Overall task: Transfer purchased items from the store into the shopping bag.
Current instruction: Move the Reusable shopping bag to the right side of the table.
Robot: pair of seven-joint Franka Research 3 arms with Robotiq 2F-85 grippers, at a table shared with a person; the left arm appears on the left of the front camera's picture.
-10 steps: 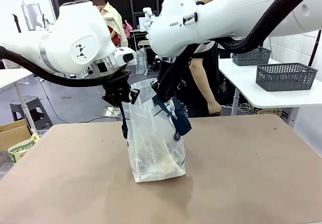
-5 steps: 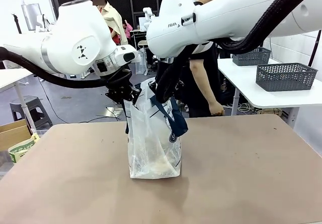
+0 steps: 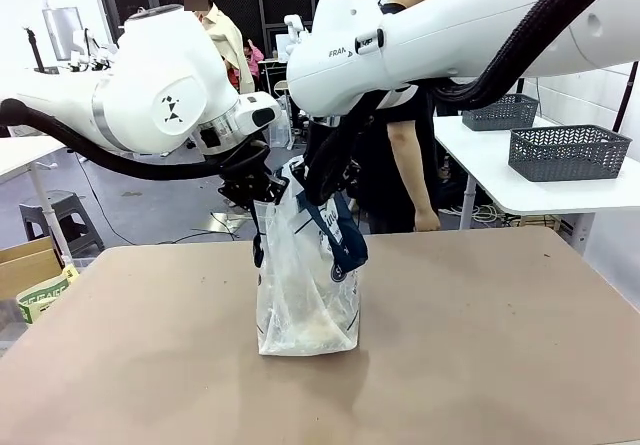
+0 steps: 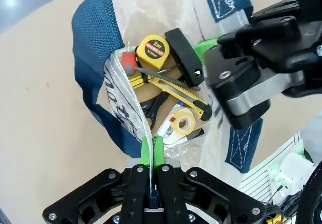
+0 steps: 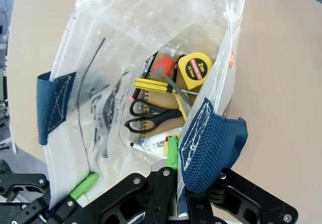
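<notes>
Brown table (image 3: 480, 365), near edge to far.

Mid-table: shopping bag (image 3: 305, 295) stands upright, base on the top. Translucent white w/ navy strap handles (image 3: 345, 240). Mouth is pulled wide.

Inside bag, seen from above: purchased items (image 4: 166, 83) lie heaped at the bottom, all well below bag rim.
- yellow tape measure (image 4: 153, 48)
- yellow utility knife (image 4: 173, 89)
- black-handled scissors (image 5: 151, 116)
- roll of tape (image 4: 182, 122)
- red-handled tool (image 4: 128, 61)
- black block (image 4: 182, 57)
- flat brown packet (image 5: 168, 99) under the rest

At bag rim, robot's-left side: left gripper (image 4: 151, 149). Jaws are pinched right together, w/ thin bag film clamped between the green pads, just beside a navy strap.

At opp. rim: right gripper (image 5: 174, 151). Jaws are closed narrow on the film where the navy strap is stitched on. The strap end bulges over one finger. The 2 grippers sit apart across bag mouth, both pointing down into it.

Behind bag: person (image 3: 400, 155) in dark top stands at the table's far side, just past bag. One hand (image 3: 428, 220) hangs nr the table edge, apart from bag.

Beyond bag, to its right: white side table (image 3: 520, 190) w/ two dark grey mesh baskets (image 3: 568, 152); contents can't tell.

To bag's left, off the table: cardboard box (image 3: 25, 265) and grey stool (image 3: 60, 215) on the floor.
</notes>
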